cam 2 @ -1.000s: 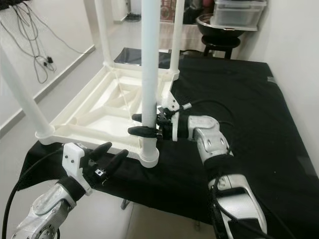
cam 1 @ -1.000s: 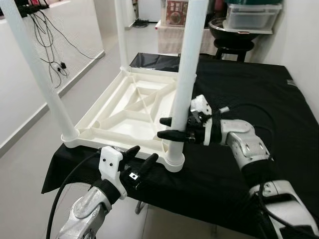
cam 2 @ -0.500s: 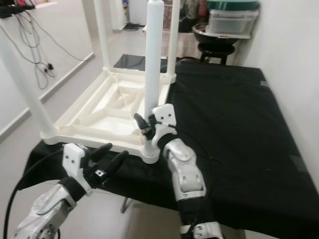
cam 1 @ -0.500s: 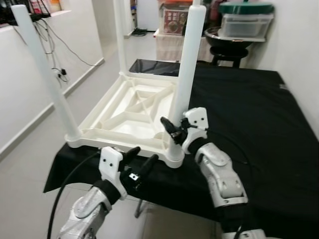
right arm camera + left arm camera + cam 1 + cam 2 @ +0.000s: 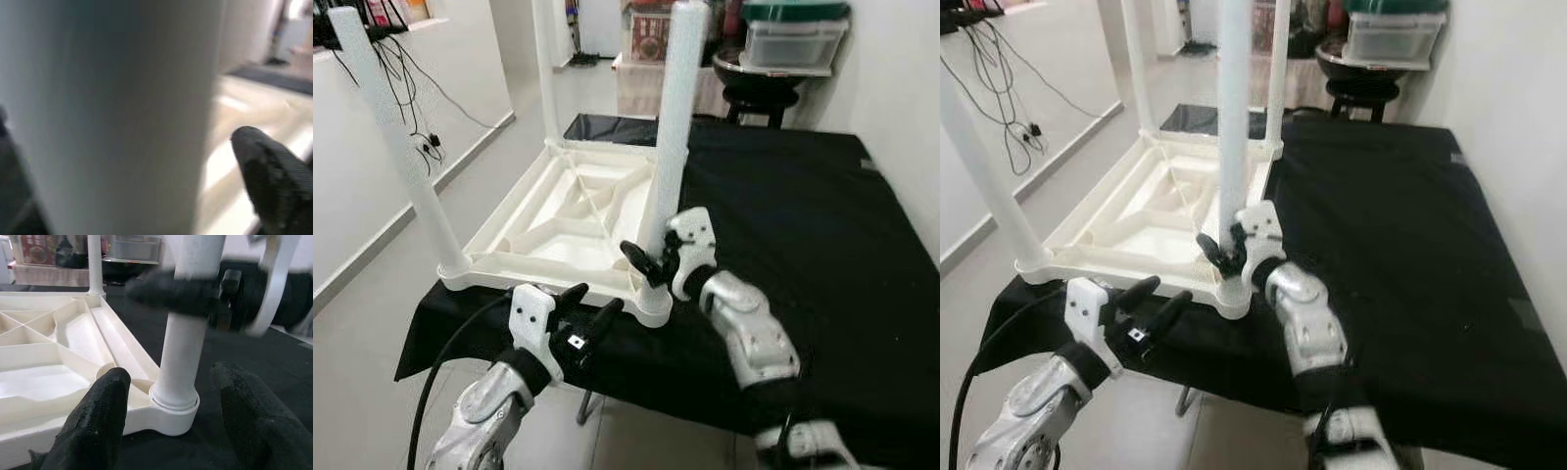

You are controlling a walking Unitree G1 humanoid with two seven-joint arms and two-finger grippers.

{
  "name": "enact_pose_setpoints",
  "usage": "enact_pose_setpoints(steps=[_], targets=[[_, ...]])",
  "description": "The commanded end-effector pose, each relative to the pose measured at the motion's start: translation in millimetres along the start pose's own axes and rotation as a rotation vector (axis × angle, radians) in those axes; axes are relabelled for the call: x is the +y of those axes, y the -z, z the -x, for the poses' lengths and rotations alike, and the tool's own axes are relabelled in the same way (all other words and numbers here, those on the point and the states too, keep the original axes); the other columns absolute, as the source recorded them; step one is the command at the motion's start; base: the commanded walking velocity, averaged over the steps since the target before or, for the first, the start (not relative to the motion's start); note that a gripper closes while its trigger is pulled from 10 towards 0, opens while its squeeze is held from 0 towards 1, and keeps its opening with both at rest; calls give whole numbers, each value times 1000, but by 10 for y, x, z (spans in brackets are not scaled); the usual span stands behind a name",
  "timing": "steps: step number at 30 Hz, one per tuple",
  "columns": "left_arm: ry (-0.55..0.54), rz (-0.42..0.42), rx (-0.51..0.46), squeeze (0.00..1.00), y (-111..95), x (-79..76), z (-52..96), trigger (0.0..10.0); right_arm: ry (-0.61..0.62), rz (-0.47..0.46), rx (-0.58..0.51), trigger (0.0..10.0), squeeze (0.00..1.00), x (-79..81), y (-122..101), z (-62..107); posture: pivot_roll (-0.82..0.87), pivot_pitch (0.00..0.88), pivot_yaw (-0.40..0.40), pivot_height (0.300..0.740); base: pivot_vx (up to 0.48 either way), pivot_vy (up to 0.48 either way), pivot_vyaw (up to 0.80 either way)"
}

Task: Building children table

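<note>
the children table (image 5: 570, 211) lies upside down at the surface (image 5: 803, 196)'s near left corner so legs can slot in. the right pincer (image 5: 651, 262) is open around the near leg (image 5: 668, 147) low, likely seating it; the left pincer (image 5: 585, 311) hovers open just beside its socket.

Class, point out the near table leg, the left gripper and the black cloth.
near table leg (image 5: 666, 147), left eye view, mid shaft
left gripper (image 5: 589, 305), left eye view, between fingertips
black cloth (image 5: 803, 215), left eye view, bare part

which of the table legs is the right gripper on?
The near right-corner leg of the upturned white table: the right gripper sits against it just above its socket. The other legs stand free, and the left gripper hovers open below that corner.
</note>
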State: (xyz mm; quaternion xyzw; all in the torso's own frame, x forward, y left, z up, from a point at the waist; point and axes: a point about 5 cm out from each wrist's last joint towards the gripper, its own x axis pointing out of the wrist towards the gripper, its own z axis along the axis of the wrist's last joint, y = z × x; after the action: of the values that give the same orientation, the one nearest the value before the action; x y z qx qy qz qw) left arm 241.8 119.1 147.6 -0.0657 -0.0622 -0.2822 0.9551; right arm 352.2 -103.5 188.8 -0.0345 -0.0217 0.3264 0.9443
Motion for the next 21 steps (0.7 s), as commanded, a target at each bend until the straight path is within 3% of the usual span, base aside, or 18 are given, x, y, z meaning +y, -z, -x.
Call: enact_pose_setpoints(steps=[1, 4, 5, 6, 7, 8, 11, 16, 17, 18, 21], targets=[[-1, 3, 17, 0, 39, 11, 4, 10000, -86, -17, -13, 10000, 1000, 12, -44, -36, -38, 20, -7, 740, 0, 0, 0], [0, 4, 16, 0, 41, 10, 4, 10000, -154, -19, -6, 10000, 1000, 0, -77, -47, -37, 19, -8, 740, 0, 0, 0], [-1, 5, 15, 0, 41, 9, 4, 10000, -237, -10, 8, 10000, 125, -11, -109, -56, -31, 19, -13, 740, 0, 0, 0], [-1, 5, 15, 0, 41, 9, 4, 10000, -237, -10, 8, 10000, 125, -11, -109, -56, -31, 19, -13, 740, 0, 0, 0], [-2, 4, 14, 0, 41, 7, 5, 10000, -336, 21, 20, 10000, 0, -4, -139, -54, -25, 20, -15, 740, 0, 0, 0], [-2, 4, 14, 0, 41, 7, 5, 10000, -336, 21, 20, 10000, 0, -4, -139, -54, -25, 20, -15, 740, 0, 0, 0], [-8, 3, 12, 0, 38, 2, 15, 10000, -623, 77, 33, 10000, 0, 29, -220, 2, -18, 24, -15, 740, 0, 0, 0], [-8, 4, 13, 0, 35, -6, 20, 10000, -694, 75, 47, 10000, 0, -3, -248, 4, -14, 29, -14, 740, 0, 0, 0], [-7, 5, 13, 0, 34, -10, 21, 10000, -705, 61, 55, 8118, 0, -27, -252, -8, -14, 31, -14, 740, 0, 0, 0], [-5, 7, 13, 0, 33, -18, 22, 10000, -721, 41, 57, 0, 0, -55, -259, -21, -13, 34, -13, 740, 0, 0, 0], [-4, 8, 13, 0, 31, -22, 22, 10000, -726, 34, 56, 0, 0, -68, -259, -24, -12, 36, -13, 740, 0, 0, 0]])
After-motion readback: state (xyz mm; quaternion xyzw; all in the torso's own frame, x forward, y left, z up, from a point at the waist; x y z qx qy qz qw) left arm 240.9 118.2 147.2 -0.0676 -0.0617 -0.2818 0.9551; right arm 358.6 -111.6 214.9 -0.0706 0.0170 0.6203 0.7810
